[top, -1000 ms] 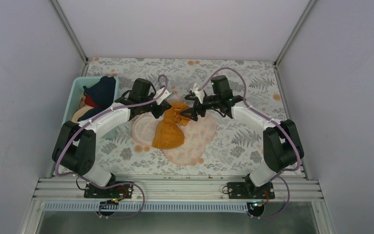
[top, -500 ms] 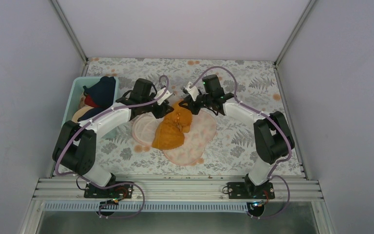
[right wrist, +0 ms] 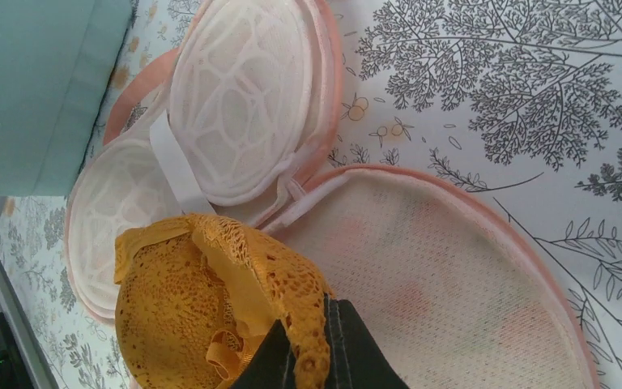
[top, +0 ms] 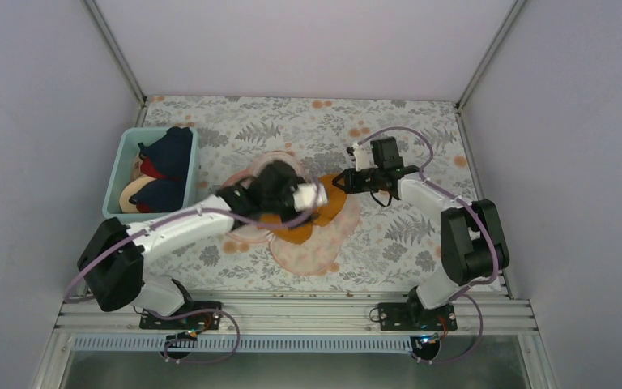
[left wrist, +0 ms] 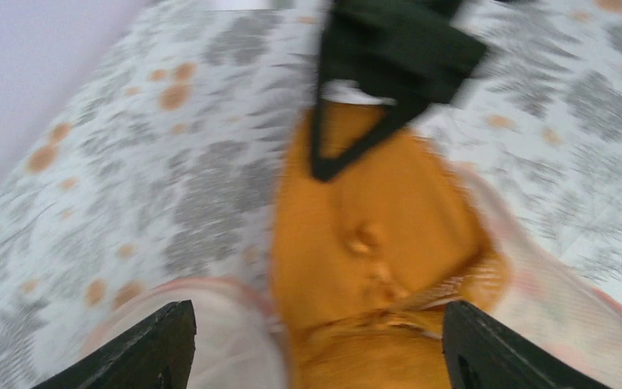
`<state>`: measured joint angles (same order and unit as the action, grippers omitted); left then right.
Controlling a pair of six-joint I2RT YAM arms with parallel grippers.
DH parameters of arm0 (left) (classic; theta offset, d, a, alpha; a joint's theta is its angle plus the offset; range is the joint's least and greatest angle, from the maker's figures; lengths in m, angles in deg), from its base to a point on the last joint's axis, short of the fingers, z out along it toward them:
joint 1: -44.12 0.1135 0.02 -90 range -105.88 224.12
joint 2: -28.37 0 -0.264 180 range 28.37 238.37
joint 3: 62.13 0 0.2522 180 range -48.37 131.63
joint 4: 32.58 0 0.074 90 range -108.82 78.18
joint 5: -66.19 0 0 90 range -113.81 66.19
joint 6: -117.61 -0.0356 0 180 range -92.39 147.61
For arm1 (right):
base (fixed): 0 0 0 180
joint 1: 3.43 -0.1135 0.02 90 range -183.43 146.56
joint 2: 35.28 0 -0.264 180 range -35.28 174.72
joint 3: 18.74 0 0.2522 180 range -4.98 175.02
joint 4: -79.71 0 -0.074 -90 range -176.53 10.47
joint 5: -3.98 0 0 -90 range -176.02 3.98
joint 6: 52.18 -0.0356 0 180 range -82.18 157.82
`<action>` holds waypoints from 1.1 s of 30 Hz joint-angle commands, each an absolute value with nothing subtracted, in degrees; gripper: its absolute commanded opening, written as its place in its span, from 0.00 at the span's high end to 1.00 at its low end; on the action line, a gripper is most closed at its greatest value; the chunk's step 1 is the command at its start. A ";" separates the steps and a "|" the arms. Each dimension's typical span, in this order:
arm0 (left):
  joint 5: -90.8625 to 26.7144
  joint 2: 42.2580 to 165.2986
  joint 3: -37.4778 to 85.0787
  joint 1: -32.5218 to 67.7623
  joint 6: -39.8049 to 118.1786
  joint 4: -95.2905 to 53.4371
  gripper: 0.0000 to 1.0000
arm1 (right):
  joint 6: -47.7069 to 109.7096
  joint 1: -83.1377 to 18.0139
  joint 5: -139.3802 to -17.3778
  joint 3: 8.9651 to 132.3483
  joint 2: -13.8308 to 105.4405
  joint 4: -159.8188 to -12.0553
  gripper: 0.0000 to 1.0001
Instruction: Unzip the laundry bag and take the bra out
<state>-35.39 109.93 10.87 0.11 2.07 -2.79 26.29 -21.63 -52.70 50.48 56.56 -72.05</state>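
a teal plastic bin (top: 127, 144) stands at the left side of the table (top: 421, 138), which is covered in a pale cloth printed with grey ferns and small orange blossoms. in the bin, navy-and-red bras (top: 170, 150) are heaped beside a beige bra (top: 134, 194). an aluminium rail (top: 291, 312) runs along the table's near edge.

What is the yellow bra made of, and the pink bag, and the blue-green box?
The bra looks like soft mustard lace: an open crochet-like pattern with a bumpy edge. The laundry bag seems to be pale mesh fabric with peach-pink trim; tiny holes cover it. The bin is probably smooth teal plastic: plain, even, matte.
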 commanded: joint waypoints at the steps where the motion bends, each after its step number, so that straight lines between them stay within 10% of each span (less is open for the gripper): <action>1: -25.13 112.42 3.78 -11.39 -6.80 0.31 0.24 | 23.24 -21.19 -51.97 49.26 56.51 -73.82 0.96; 12: -16.29 117.07 -2.19 -12.85 -12.82 -8.64 0.12 | 26.82 -20.40 -51.73 49.91 58.92 -72.52 0.96; 20: -16.48 118.54 -3.52 -12.92 -13.36 -9.81 0.27 | 27.74 -20.46 -51.65 50.32 58.80 -71.98 0.96; 33: -18.50 117.91 -5.13 -12.84 -12.88 -11.11 0.89 | 28.92 -20.34 -52.12 51.56 57.33 -70.51 0.96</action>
<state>-16.90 119.15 -3.79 -12.68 -12.86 -11.05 27.36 -20.91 -52.46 49.87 58.70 -71.37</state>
